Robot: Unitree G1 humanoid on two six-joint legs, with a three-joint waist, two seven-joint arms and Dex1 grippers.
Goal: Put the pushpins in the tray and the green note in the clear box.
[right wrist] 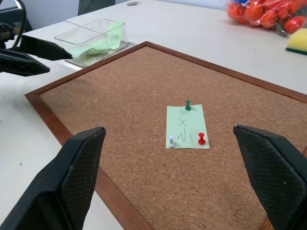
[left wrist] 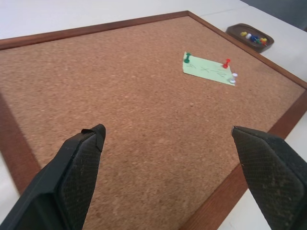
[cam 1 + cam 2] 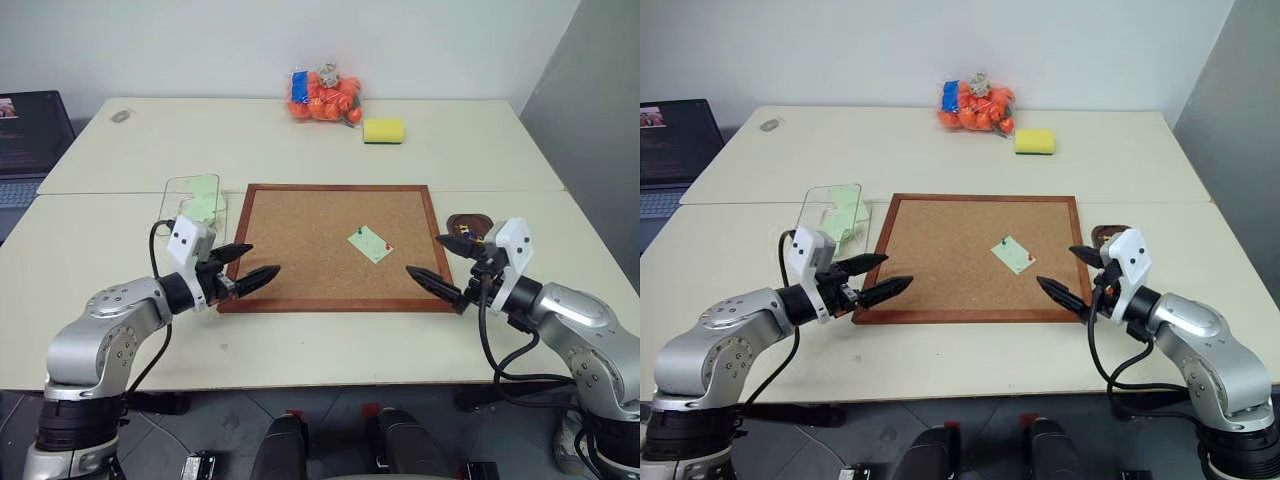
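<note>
Both grippers open, green note (image 1: pixel 185 126) pinned

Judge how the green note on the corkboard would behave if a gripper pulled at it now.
The green note looks paper-thin, so it is probably floppy and very light. The green pin, red pin and white pin stand in it, so pulling would likely tear it rather than free it.

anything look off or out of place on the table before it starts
Nothing is spilled or damaged. The green note lies skewed on the corkboard, held by three pushpins: green, red and white. The clear box already holds green slips, and the tray already holds pins. Both grippers hover open, left and right.
</note>
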